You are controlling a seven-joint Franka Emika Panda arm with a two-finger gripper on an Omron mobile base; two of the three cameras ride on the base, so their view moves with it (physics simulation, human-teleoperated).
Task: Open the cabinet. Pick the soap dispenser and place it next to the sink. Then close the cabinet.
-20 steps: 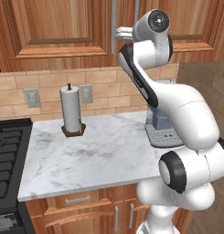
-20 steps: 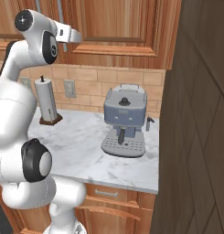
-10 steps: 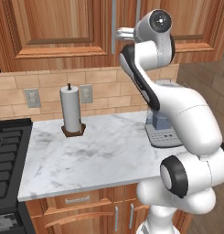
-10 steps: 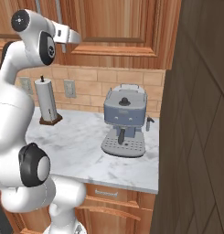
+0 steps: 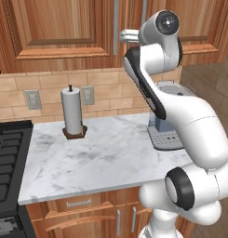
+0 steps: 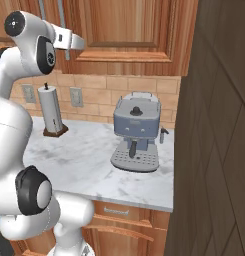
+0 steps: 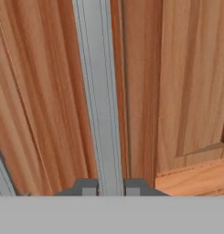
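jaws just clamped on the cabinet (image 5: 55,32) handle (image 7: 100,114), gripper (image 7: 110,188) astride it; right door slightly open, pulling it further.

paper towel roll (image 5: 72,111) upright on counter (image 5: 110,158) | coffee machine (image 6: 136,131) well apart | stove (image 5: 6,162) beside counter

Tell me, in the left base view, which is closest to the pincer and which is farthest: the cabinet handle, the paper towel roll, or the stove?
1. Cabinet handle: right at the pincer, up high.
2. Paper towel roll: below, on the counter's left.
3. Stove: far left, lowest.
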